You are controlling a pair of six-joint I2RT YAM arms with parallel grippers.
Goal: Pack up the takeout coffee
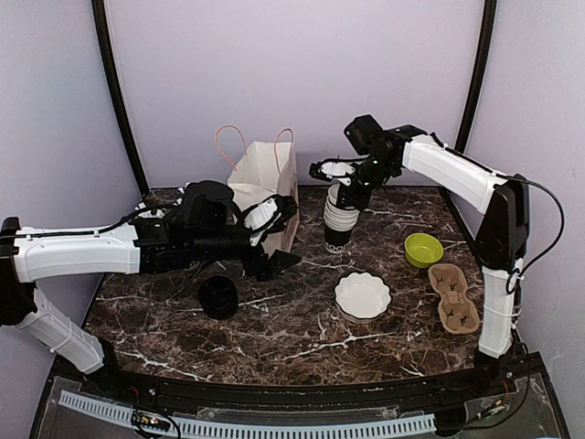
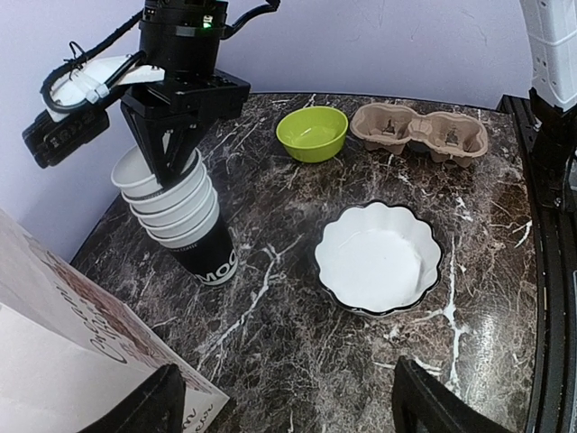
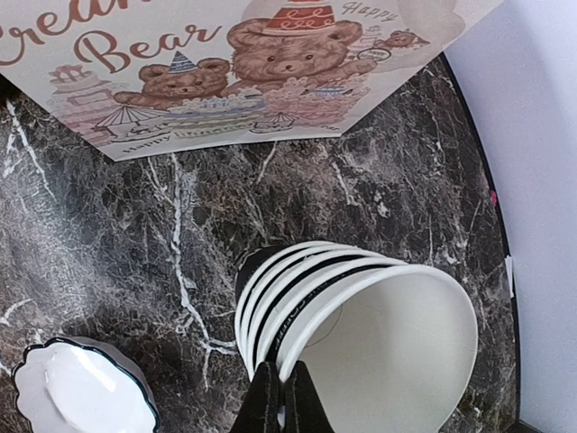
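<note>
A small stack of black cup lids lies on the marble table in front of my left arm, seen only in the top view. My left gripper (image 1: 280, 238) (image 2: 288, 417) hangs open beside the paper bag (image 1: 265, 183) with nothing between its fingers. My right gripper (image 1: 352, 189) (image 3: 279, 397) is shut on the rim of the top cup of a tilted stack of lidless white-lined cups (image 1: 340, 219) (image 2: 176, 212) (image 3: 361, 316).
The bag with a bear print (image 3: 225, 72) (image 2: 54, 361) stands at the back, left of the stack. A white scalloped dish (image 1: 362, 295) (image 2: 379, 257), a green bowl (image 1: 423, 249) (image 2: 312, 133) and a cardboard cup carrier (image 1: 454, 297) (image 2: 419, 131) lie to the right.
</note>
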